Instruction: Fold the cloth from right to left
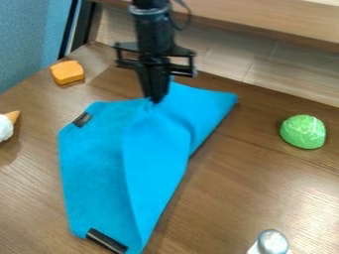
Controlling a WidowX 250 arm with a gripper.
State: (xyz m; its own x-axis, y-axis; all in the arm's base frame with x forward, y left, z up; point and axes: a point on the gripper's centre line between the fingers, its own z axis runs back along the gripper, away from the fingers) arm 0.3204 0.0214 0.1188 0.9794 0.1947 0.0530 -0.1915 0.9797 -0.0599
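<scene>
blue cloth is spread, partly folded, on the wooden table. its upper edge is pinched between the 2 nearly closed fingers of the black gripper. orange block noted beyond the cloth's upper left; green toy cabbage, right.
</scene>
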